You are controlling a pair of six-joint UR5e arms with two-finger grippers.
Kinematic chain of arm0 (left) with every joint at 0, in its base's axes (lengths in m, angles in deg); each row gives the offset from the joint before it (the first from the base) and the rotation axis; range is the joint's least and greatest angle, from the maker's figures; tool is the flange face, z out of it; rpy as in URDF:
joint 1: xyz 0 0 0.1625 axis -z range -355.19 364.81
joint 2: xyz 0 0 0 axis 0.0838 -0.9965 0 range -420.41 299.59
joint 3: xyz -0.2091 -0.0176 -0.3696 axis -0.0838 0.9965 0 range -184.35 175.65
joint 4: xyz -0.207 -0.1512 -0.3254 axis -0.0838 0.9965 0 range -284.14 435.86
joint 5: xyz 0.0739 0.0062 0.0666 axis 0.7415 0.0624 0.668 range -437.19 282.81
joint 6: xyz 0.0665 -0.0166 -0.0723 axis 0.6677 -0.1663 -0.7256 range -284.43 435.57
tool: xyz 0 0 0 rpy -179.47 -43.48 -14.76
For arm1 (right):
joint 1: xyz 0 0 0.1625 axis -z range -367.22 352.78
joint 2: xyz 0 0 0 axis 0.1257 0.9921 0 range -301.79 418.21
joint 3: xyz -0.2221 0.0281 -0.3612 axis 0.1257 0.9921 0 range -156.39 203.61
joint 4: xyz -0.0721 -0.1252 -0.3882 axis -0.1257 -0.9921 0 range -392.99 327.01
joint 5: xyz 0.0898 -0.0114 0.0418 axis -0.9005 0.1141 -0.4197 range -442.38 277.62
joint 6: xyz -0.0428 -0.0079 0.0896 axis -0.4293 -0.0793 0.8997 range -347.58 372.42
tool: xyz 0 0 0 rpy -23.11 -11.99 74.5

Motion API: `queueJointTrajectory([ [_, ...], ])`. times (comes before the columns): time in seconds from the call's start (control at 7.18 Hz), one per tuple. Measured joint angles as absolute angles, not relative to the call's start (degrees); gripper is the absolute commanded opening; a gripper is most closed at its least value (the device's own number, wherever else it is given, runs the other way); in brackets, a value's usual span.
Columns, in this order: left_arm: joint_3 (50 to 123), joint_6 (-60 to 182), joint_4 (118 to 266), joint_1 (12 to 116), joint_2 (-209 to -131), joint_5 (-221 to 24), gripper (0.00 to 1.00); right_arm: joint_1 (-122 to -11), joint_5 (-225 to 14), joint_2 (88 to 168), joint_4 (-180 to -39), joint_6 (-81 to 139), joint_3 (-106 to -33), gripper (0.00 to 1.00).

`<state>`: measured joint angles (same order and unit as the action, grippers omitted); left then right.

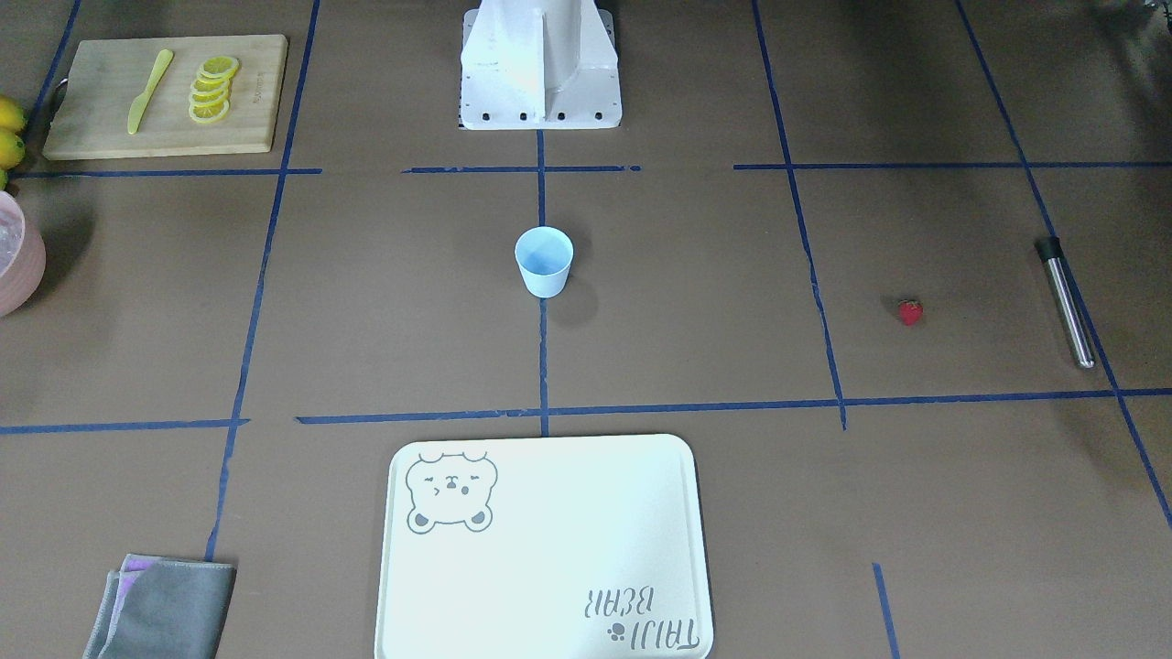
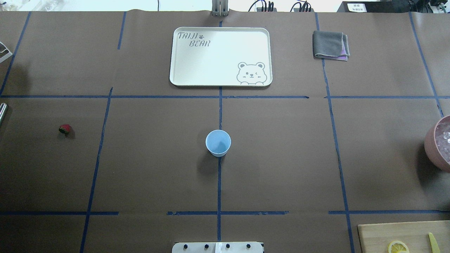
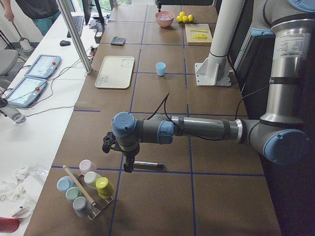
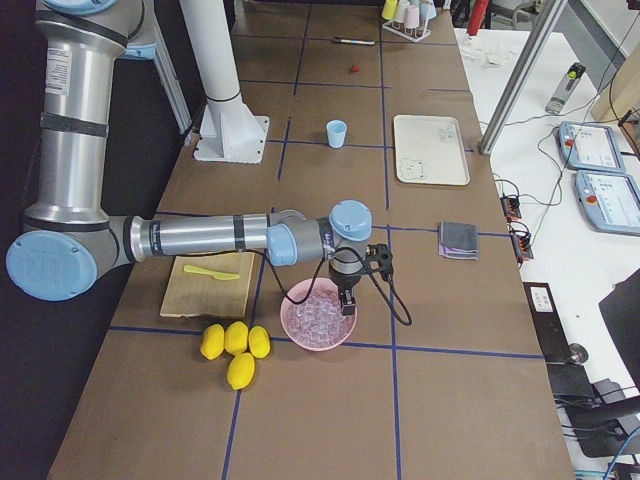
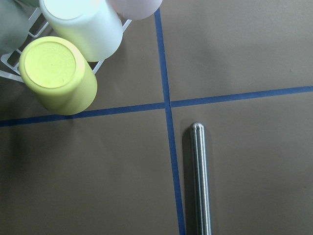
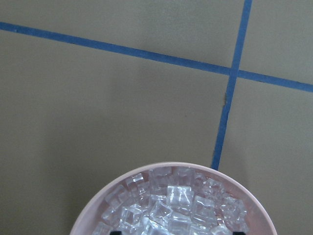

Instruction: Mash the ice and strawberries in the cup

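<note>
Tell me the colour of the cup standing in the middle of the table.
The cup is pale blue, inside and out. The overhead view shows it best.

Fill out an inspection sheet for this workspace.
Surface: brown paper table, blue tape grid.
Job's things: cup upright at centre, looks empty; strawberry alone on table; ice in pink bowl.
Clutter: tray, folded cloth, cutting board with lemon slices and knife, whole lemons, metal rod, cup rack.
End effectors: left end effector near metal rod, right end effector above pink bowl; right open, left open or shut unclear.
Cables: black cable loops off right wrist.
Surroundings: side bench with tablets; person standing.
</note>
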<state>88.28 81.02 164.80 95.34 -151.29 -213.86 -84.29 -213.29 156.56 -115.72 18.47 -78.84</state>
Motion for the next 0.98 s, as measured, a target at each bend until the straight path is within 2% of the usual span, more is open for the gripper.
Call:
queueJointTrajectory([
  [0.84, 88.3, 80.8, 164.9, 95.3, -151.3, -213.9, 1.00, -79.9, -213.4, 155.8, -115.6, 18.2, -76.0, 0.63],
  [0.98, 88.3, 80.8, 164.9, 95.3, -151.3, -213.9, 1.00, -79.6, -213.5, 155.8, -115.6, 18.2, -75.8, 0.63],
])
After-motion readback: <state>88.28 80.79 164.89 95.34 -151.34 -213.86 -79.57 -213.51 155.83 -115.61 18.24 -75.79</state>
